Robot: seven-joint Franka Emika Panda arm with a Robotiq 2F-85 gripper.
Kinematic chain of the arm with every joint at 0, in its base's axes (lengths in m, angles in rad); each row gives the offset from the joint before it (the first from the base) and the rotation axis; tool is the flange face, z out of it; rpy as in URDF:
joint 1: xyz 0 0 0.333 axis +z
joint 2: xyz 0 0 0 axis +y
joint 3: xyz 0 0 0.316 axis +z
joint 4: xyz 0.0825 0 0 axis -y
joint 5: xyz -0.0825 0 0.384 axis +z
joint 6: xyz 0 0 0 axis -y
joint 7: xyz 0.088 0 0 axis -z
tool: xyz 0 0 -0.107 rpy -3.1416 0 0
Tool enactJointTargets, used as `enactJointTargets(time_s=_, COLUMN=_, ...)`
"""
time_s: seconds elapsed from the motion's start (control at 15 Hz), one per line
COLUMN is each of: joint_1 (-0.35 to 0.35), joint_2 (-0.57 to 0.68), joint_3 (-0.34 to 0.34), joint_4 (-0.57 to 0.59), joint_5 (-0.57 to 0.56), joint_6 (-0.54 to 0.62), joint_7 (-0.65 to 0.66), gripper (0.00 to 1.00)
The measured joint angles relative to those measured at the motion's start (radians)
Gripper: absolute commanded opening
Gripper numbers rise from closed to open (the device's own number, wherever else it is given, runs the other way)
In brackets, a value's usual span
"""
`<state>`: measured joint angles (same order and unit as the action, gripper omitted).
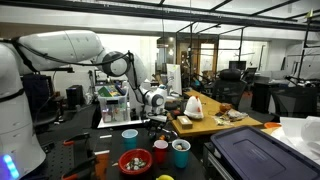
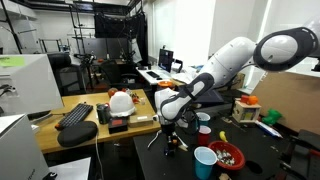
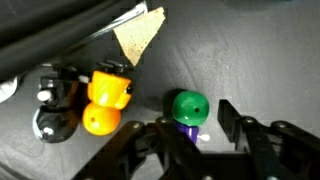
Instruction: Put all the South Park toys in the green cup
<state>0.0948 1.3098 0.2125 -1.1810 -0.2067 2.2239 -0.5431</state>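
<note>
Cluttered lab, dark table (image 3: 280, 60) with a tan paper scrap (image 3: 140, 35) at the top of the wrist view. The green-capped toy (image 3: 188, 108) with the purple body sits lower middle of that frame. The orange toy (image 3: 105, 100) and black toy (image 3: 55, 100) are off to the left.

It looks like a small hard plastic figure, so I'd guess light, stiff and a bit slick. The round cap could squirt out, so I'd pinch across the body under it.

The gripper (image 3: 200, 135) comes in from the bottom edge. Its jaws are apart, one on each side of the toy, with a gap showing on the right, so it's not clamped yet. The green cup (image 1: 181, 152) stands lower middle in an exterior view, beside the red cup (image 1: 160, 152).
</note>
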Motion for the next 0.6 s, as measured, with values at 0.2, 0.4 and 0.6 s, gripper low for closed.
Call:
enactJointTargets(time_s=0.2, joint_1=-0.005, joint_2=0.000, joint_3=0.000, joint_4=0.002, joint_5=0.000, joint_6=-0.001, joint_7=-0.006, gripper=0.12)
enactJointTargets(time_s=0.4, joint_1=-0.006, joint_2=0.000, joint_3=0.001, joint_4=0.002, joint_5=0.000, joint_6=0.000, joint_7=-0.006, gripper=0.12)
enactJointTargets(time_s=0.6, joint_1=-0.011, joint_2=-0.001, joint_3=0.002, joint_4=0.001, joint_5=-0.001, joint_6=0.000, joint_7=-0.007, gripper=0.12)
